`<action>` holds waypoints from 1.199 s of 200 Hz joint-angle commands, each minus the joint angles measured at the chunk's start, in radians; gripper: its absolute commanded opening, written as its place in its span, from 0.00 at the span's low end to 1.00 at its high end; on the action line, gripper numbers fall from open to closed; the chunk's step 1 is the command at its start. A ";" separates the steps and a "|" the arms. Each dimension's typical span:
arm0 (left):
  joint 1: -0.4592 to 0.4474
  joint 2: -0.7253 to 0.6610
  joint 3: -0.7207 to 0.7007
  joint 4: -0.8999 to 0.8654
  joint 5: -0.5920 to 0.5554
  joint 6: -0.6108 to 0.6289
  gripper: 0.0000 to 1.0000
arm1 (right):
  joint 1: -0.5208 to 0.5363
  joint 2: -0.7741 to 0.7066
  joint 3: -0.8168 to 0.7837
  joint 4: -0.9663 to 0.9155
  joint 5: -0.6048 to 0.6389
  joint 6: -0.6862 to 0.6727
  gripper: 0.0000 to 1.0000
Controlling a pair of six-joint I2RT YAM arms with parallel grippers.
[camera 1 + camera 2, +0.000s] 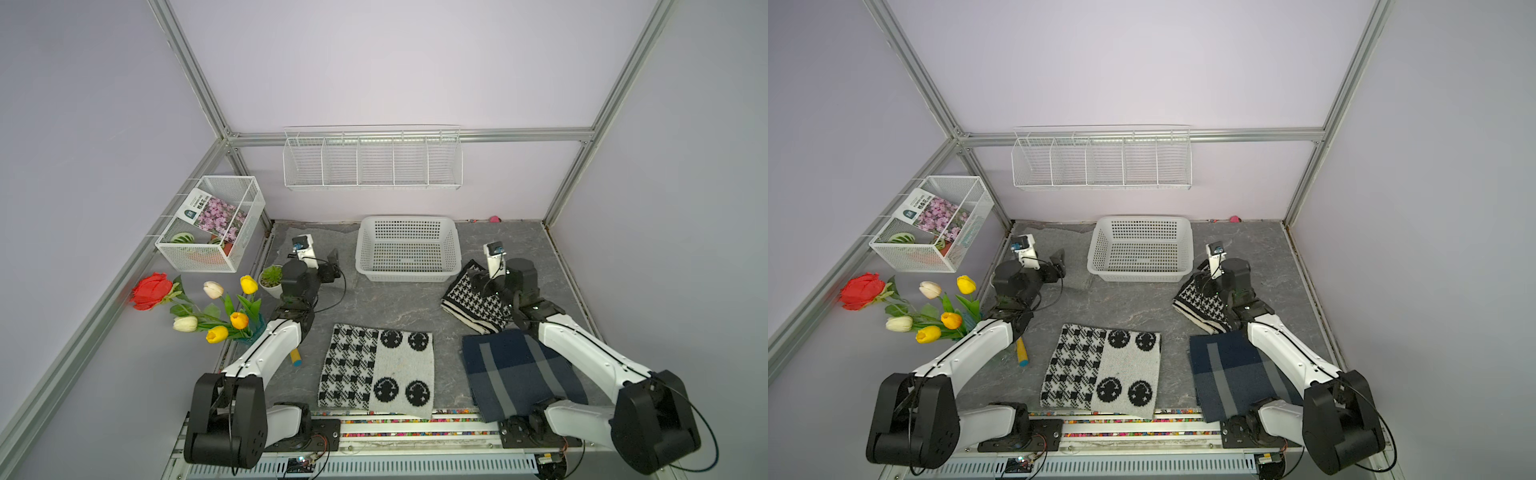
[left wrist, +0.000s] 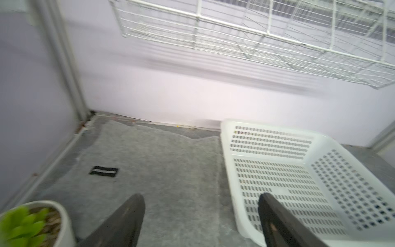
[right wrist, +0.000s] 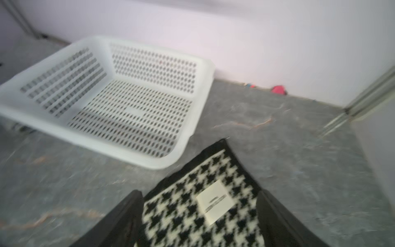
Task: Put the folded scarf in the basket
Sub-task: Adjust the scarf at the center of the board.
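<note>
The folded scarf point(image 1: 459, 301), black-and-white houndstooth, lies on the grey surface point(image 1: 386, 303) just beside a front corner of the white basket point(image 1: 409, 277). The right claw point(image 3: 199, 192) hangs over it, jaws spread apart. The left claw point(image 2: 201, 195) is spread too, holding nothing, above a grey cloth point(image 2: 160, 171) on the basket's other side.

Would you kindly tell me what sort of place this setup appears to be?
Probably a lab robot cell staged as a home corner: an aluminium frame around plain panels, a wall-hung wire rack, and artificial flowers as props.
</note>
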 commanded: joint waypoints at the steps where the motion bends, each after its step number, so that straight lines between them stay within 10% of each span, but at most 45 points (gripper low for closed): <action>1: -0.032 0.078 0.055 -0.134 0.128 -0.080 0.87 | 0.073 0.080 0.051 -0.243 -0.004 -0.042 0.82; 92: -0.113 0.219 0.170 -0.187 0.098 -0.094 0.84 | 0.059 0.453 0.292 -0.475 0.219 -0.060 0.74; 240: -0.164 0.213 0.211 -0.303 0.000 -0.129 0.85 | -0.221 0.656 0.489 -0.467 0.067 0.103 0.78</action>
